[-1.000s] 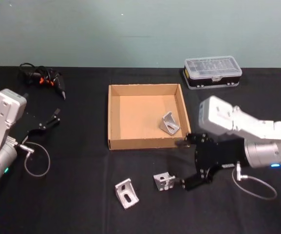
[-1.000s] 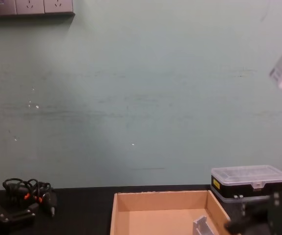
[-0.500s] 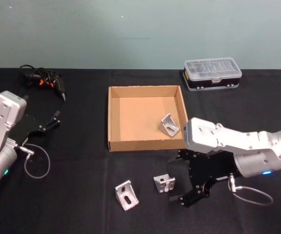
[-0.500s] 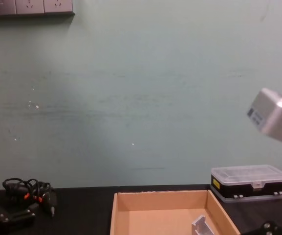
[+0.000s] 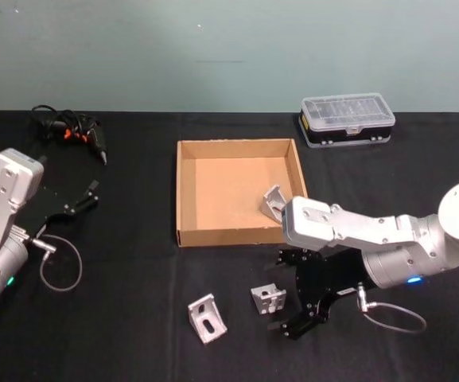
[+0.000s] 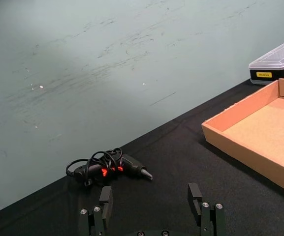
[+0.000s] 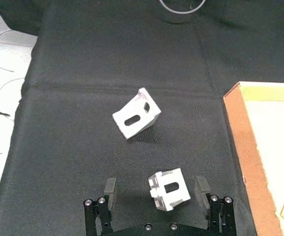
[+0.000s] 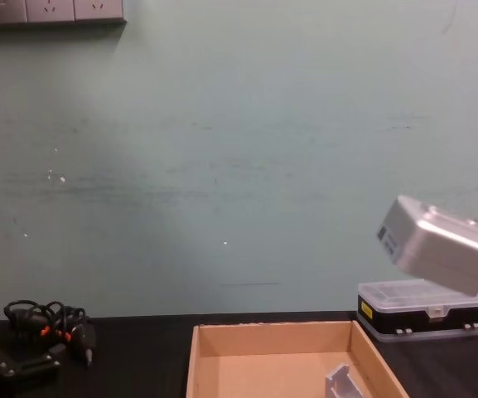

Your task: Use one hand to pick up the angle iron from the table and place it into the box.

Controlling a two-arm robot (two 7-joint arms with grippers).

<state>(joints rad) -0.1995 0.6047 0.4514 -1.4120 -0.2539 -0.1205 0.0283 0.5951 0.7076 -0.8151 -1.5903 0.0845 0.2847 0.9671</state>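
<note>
A: Right gripper status?

B: Low over the table, just in front of the box. Jaws wide open, holding nothing. An angle iron sits in the gap between the fingers. No contact that I can see.

A: Centred?

B: No. It's nearer one finger than the other and sits skewed to the jaw line.

A: So which step?

B: Looks like pre-grasp: approach done, closure not started. Nothing lifted.

A: What does the next move need?

B: I'd drop the last bit if the tips aren't at table level, though I can't confirm height from here. Then close. Expect the near finger to hit first and push the piece across, maybe rotate it, so close slowly and check the grip lands on flat faces. After that, lift clear of the box's low front wall and carry it in.

A: Anything in the way?

B: A second angle iron lies on the table just beyond it, outside the jaws. A third angle iron is already in the box, by the wall nearest the arm, so release away from it.

A: Left side?

B: Left gripper is parked at the table's left, open and empty.
</note>
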